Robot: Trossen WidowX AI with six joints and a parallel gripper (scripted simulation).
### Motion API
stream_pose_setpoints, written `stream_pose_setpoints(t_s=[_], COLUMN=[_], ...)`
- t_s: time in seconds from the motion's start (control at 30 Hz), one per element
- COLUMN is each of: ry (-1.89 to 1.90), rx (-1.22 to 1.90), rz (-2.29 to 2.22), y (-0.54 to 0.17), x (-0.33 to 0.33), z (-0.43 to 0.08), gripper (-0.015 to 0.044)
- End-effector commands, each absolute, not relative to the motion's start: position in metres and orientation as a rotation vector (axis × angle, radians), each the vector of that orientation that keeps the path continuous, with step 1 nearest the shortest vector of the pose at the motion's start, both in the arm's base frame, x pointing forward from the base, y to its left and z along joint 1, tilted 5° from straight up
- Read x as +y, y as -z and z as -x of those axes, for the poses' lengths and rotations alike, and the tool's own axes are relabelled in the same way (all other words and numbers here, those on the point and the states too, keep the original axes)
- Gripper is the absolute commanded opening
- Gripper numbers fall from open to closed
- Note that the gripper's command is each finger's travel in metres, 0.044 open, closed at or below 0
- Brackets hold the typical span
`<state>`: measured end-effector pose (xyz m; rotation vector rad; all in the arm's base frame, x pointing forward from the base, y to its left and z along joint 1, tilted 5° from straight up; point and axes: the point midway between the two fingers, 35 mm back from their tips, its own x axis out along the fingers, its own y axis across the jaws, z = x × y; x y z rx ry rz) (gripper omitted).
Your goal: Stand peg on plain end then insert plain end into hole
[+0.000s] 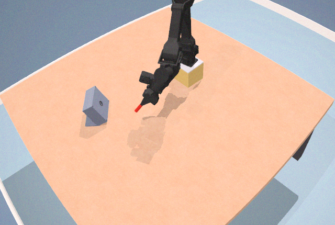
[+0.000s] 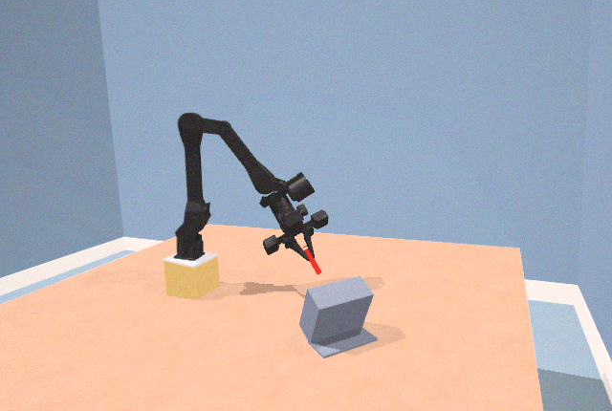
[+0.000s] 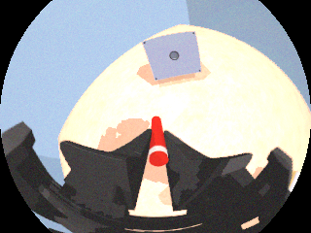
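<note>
The red peg (image 1: 138, 108) (image 2: 313, 261) (image 3: 156, 131) is held in the air, tilted, its plain end pointing away from the gripper, down and outward. Its white band shows near the end close to the palm in the wrist view. My gripper (image 1: 141, 104) (image 2: 309, 255) (image 3: 157, 136) is shut on the peg, above the table. The grey-blue sloped panel (image 1: 102, 111) (image 2: 341, 318) (image 3: 187, 65) stands apart from the peg. Its hole (image 1: 101, 102) (image 3: 174, 55) is empty and faces the arm's side; in the exterior view the hole is hidden.
The arm's yellow base block (image 1: 195, 76) (image 2: 191, 279) with a white top stands behind the gripper. The panel's flat foot (image 2: 345, 343) rests on the table (image 1: 189, 168) (image 2: 123, 356). Arm shadows fall on the table below the gripper.
</note>
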<state>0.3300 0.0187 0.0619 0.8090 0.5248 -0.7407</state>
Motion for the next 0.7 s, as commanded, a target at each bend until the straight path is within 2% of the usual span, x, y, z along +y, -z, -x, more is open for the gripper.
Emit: stream_pose_setpoints(t_s=[0.0, 0.67], ry=[0.767, 0.851], rx=[0.472, 0.247], rz=[-0.829, -0.914], y=[-0.062, -0.069], x=[0.01, -0.021], z=[-0.331, -0.336], gripper=[0.0, 0.0])
